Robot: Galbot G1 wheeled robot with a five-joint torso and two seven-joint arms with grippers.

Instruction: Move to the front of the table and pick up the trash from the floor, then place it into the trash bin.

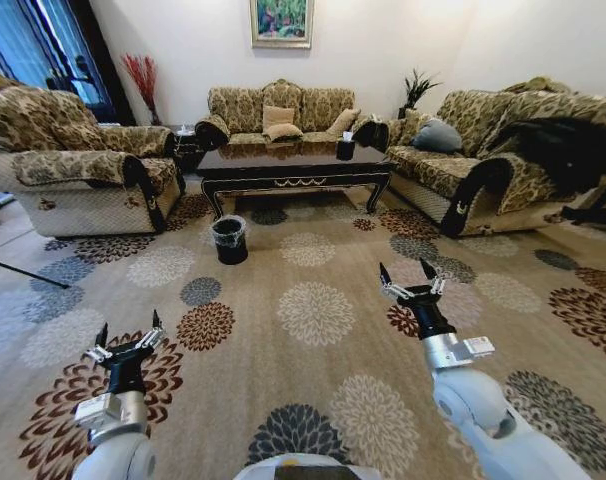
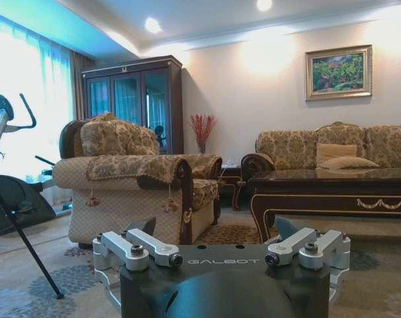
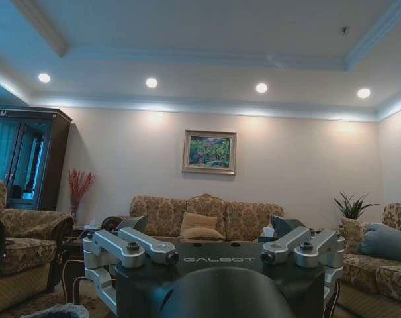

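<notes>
The left pincer point(image 1: 129, 335) hangs low over the patterned carpet point(image 1: 313, 310), its fingers spread with nothing between them. The right pincer point(image 1: 411, 277), held higher and farther forward, is likewise released and bare. Well ahead of both stands the trash bin point(image 1: 229, 239), a small round black bin with a crinkly clear liner, just before the left front leg of the dark glossy coffee table point(image 1: 293, 165).

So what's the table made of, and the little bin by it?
The table looks like dark polished wood: its top mirrors the room, and gold scrollwork trims the front rail. The bin looks like black plastic, though I can't be sure; a thin, crinkly clear bag lines its rim.
</notes>
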